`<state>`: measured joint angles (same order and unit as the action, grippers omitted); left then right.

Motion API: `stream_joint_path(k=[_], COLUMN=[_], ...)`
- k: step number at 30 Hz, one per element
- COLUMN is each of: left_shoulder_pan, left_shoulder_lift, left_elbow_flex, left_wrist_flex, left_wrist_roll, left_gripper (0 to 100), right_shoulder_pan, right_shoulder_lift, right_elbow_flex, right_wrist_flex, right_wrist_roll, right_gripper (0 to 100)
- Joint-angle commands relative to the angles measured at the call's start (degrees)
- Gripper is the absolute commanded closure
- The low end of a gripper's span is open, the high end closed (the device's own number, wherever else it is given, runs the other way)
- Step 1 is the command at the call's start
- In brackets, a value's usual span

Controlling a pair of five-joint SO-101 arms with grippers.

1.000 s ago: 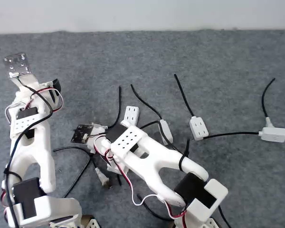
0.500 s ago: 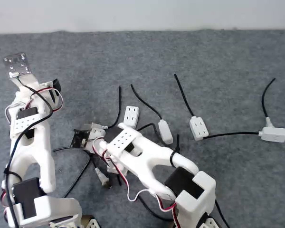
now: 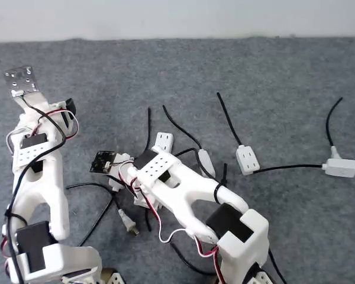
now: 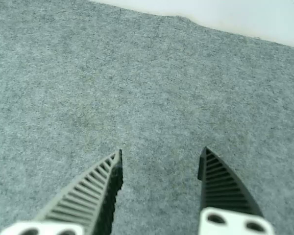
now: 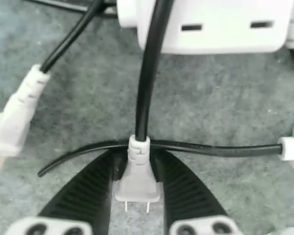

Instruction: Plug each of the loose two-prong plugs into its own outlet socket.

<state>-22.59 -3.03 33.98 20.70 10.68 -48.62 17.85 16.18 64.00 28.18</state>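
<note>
Grey carpet (image 3: 272, 77) covers the table; right gripper (image 5: 136, 164) has its jaws clenched on the sides of a grey two-prong plug (image 5: 137, 182), prongs pointing back at the wrist, its black cord (image 5: 149, 73) running off over a white outlet block (image 5: 220, 24). Second loose plug (image 3: 129, 223) lies at 6 o'clock of that arm's wrist, and another white outlet (image 3: 247, 158) at 3 o'clock, well apart. Left gripper (image 4: 161, 152) sits at the table's 10 o'clock side, jaws released and part open over bare carpet.

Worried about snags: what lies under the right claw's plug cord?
A white outlet block and a black cable lie beneath the cord of the plug; anything under the block is covered.
</note>
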Motion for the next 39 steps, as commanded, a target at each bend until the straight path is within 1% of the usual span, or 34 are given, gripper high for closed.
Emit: stream_joint_path(k=[1,4,7,9,11,15,19,26,32,35,39], left_shoulder_pan=[0.1,-0.5,-1.3,-2.1,-2.8,-3.2,-2.4,5.9,15.2,18.4,21.1], left_shoulder_lift=[-0.6,-0.5,-1.5,-4.9,-10.0,-22.7,-37.5,-64.2,-82.5,-88.5,-94.2], left_elbow_flex=[-0.9,-0.8,-0.9,-2.7,-3.6,-2.2,0.7,9.7,16.1,17.9,21.0], left_wrist_flex=[-1.6,-1.8,-3.1,-0.2,3.8,9.0,15.3,22.0,27.2,28.8,28.7], left_wrist_roll=[0.0,-0.7,-1.1,-1.1,-1.1,-1.5,-3.1,-11.0,-15.0,-16.1,-16.1], left_gripper=[75,75,75,75,75,75,75,75,75,75,75], right_shoulder_pan=[0.1,0.2,0.1,0.4,1.9,4.7,8.0,12.2,11.7,11.1,7.4], right_shoulder_lift=[0.4,-1.0,-6.1,-11.8,-18.2,-28.0,-33.6,-41.0,-45.8,-47.3,-48.7], right_elbow_flex=[0.1,-1.1,-4.7,-9.3,-14.5,-23.6,-27.1,-28.6,-28.6,-28.6,-28.6], right_wrist_flex=[-0.3,0.8,8.7,15.5,20.2,23.8,23.4,16.6,10.9,8.7,7.8], right_wrist_roll=[-0.7,-1.0,-0.7,-0.5,-0.5,-0.5,-0.9,-0.4,2.9,3.1,3.2], right_gripper=[99.0,99.0,99.0,99.0,99.0,99.0,99.0,99.0,99.0,99.0,99.0])
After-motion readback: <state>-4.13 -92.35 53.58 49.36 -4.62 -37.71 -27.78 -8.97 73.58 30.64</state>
